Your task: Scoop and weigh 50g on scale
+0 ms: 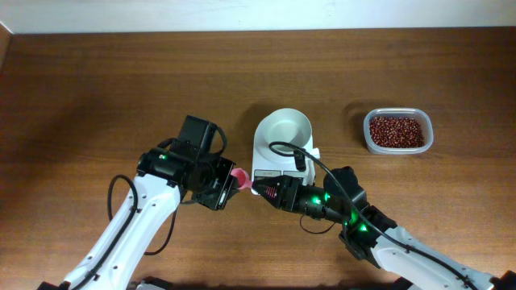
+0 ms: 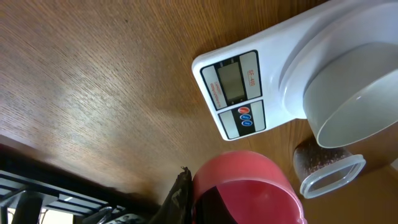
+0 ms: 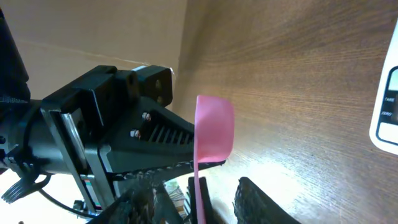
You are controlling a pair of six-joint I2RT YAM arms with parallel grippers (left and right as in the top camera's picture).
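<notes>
The white scale (image 1: 270,171) stands mid-table with its round white bowl (image 1: 283,129) empty; its grey display (image 2: 232,83) and red and blue buttons show in the left wrist view. The red-brown beans (image 1: 396,130) lie in a clear tub (image 1: 368,142) at the right. My left gripper (image 1: 227,183) is shut on a pink scoop (image 1: 239,176) just left of the scale's front. My right gripper (image 1: 257,187) faces it from the right. In the right wrist view the scoop (image 3: 214,130) stands edge-on, and its handle runs down between my right gripper's (image 3: 203,200) open fingers, with gaps on both sides.
The tub of beans (image 2: 323,165) also shows behind the scale bowl (image 2: 354,93) in the left wrist view. The left arm's black body (image 3: 118,130) fills the left of the right wrist view. Bare wooden tabletop (image 1: 121,80) surrounds both arms.
</notes>
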